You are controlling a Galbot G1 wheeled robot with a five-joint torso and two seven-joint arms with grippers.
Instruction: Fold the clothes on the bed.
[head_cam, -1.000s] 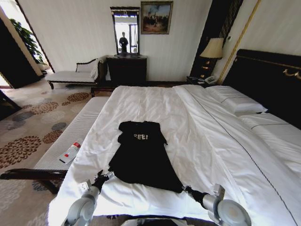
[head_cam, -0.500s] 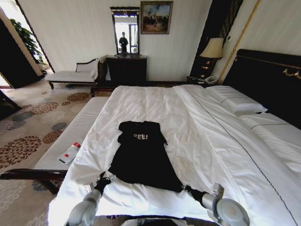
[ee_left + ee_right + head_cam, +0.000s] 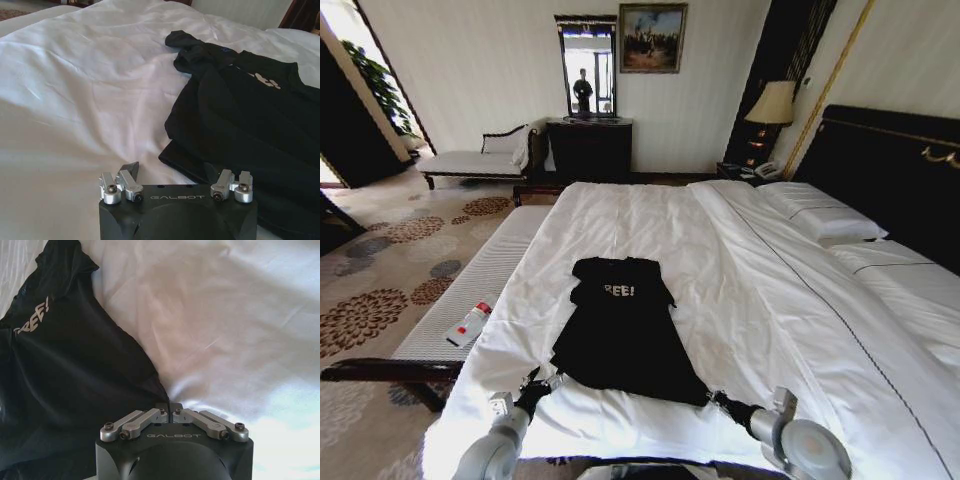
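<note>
The clothes, a black T-shirt (image 3: pixel 620 325) with white lettering, lie flat on the bed's white duvet (image 3: pixel 770 300), hem toward me. My left gripper (image 3: pixel 535 390) is open at the hem's left corner. In the left wrist view the left gripper (image 3: pixel 175 175) straddles the edge of the T-shirt (image 3: pixel 240 115), with one finger (image 3: pixel 131 169) on the duvet. My right gripper (image 3: pixel 715 401) sits at the hem's right corner, which is drawn out to a point. In the right wrist view the right gripper (image 3: pixel 169 407) is shut on that corner of the T-shirt (image 3: pixel 70 370).
A narrow white padded bench (image 3: pixel 495 270) runs along the bed's left side and carries a white-and-red bottle (image 3: pixel 470 322). Pillows (image 3: pixel 825 215) and the dark headboard (image 3: pixel 890 165) are at the right. A chaise (image 3: pixel 475 160) and a dark dresser (image 3: pixel 590 148) stand by the far wall.
My left gripper has shifted slightly toward the hem's left corner. The right gripper and the T-shirt have hardly moved.
</note>
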